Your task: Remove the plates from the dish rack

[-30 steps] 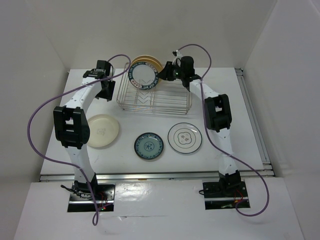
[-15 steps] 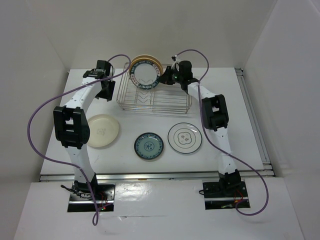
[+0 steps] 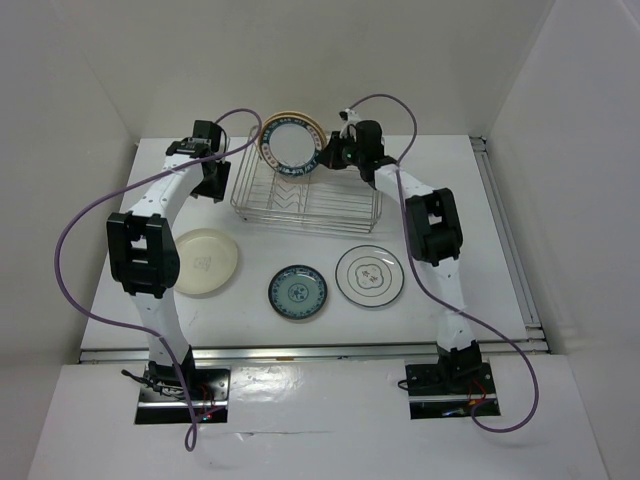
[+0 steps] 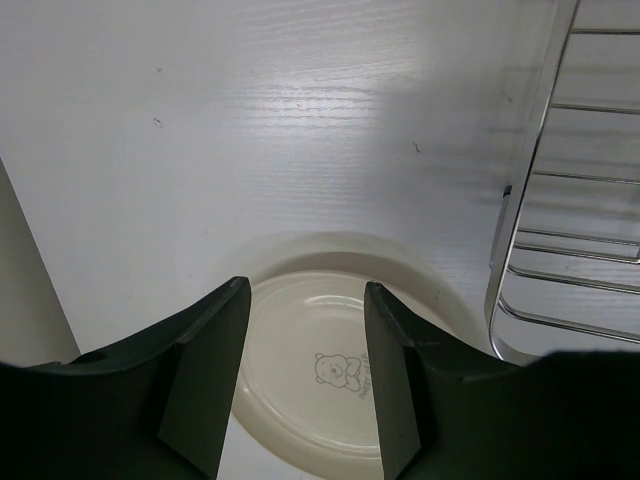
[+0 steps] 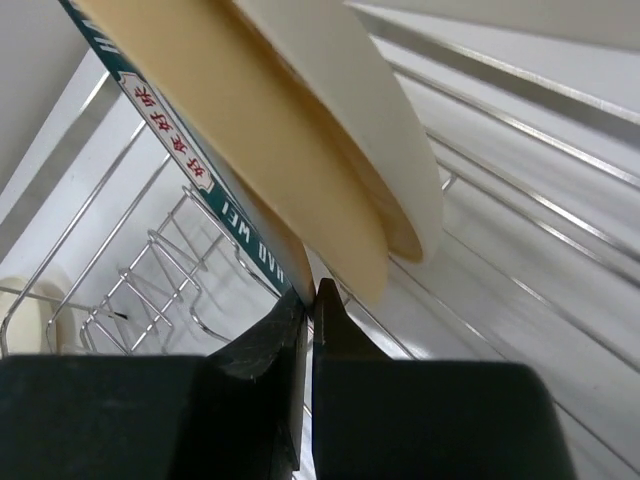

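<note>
The dish rack (image 3: 305, 205) stands at the back of the table with plates upright at its far end. Foremost is a dark-blue-rimmed plate (image 3: 290, 145) with red marks, and tan plates (image 3: 290, 116) stand behind it. My right gripper (image 3: 326, 155) is shut on that plate's right rim. In the right wrist view the fingertips (image 5: 312, 295) pinch the blue-rimmed plate (image 5: 190, 165), beside a tan plate (image 5: 260, 150) and a cream one (image 5: 380, 140). My left gripper (image 4: 305, 290) hangs open and holds nothing, above a cream plate (image 4: 300, 380) left of the rack (image 4: 560, 200).
Three plates lie flat on the table in front of the rack: the cream one (image 3: 205, 261), a blue-patterned one (image 3: 297, 293) and a white one with a thin black ring (image 3: 369, 276). White walls close in the back and sides.
My right gripper has shut on the blue-rimmed plate's edge. The left arm has not moved.
</note>
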`<move>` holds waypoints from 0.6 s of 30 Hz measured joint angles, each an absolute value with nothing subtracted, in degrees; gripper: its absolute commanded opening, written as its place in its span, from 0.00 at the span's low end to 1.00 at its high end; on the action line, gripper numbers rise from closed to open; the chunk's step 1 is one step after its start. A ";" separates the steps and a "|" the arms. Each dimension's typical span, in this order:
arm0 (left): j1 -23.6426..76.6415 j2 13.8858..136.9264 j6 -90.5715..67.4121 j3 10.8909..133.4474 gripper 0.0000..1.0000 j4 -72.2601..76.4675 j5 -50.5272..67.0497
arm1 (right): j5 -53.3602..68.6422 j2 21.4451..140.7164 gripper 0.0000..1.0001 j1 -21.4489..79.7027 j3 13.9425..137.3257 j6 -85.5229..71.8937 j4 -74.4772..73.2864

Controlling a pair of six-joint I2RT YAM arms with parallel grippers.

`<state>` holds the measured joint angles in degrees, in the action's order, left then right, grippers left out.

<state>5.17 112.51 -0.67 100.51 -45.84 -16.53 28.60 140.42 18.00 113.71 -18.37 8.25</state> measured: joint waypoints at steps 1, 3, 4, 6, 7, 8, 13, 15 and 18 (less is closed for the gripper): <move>5.17 112.51 -0.67 100.51 0.62 -45.84 -16.53 | 27.97 139.79 0.00 18.15 113.60 -17.76 8.08; 5.17 112.51 -0.67 100.51 0.62 -45.91 -16.25 | 27.03 138.47 0.00 18.48 113.54 -16.71 8.01; 5.17 112.51 -0.73 100.51 0.62 -45.91 -16.10 | 26.61 137.80 0.00 18.61 113.54 -16.32 7.99; 5.17 112.51 -0.93 100.53 0.62 -45.93 -15.75 | 25.63 136.20 0.00 18.76 113.30 -15.55 7.92; 5.17 112.51 -1.26 100.53 0.62 -45.95 -15.53 | 25.12 135.37 0.00 18.76 113.10 -15.16 7.88; 5.17 112.51 -1.52 100.53 0.62 -45.98 -15.18 | 24.53 134.54 0.00 18.76 112.99 -14.72 7.77; 5.17 112.51 -1.78 102.21 0.62 -47.35 -12.91 | 23.94 131.37 0.00 18.90 112.92 -14.50 5.34; 5.17 112.66 -1.78 104.77 0.64 -48.56 -11.44 | 23.70 129.84 0.00 18.90 112.97 -14.66 3.42; 5.17 113.34 -1.80 110.19 0.65 -49.34 -8.88 | 23.18 126.93 0.00 18.85 113.36 -14.92 -1.65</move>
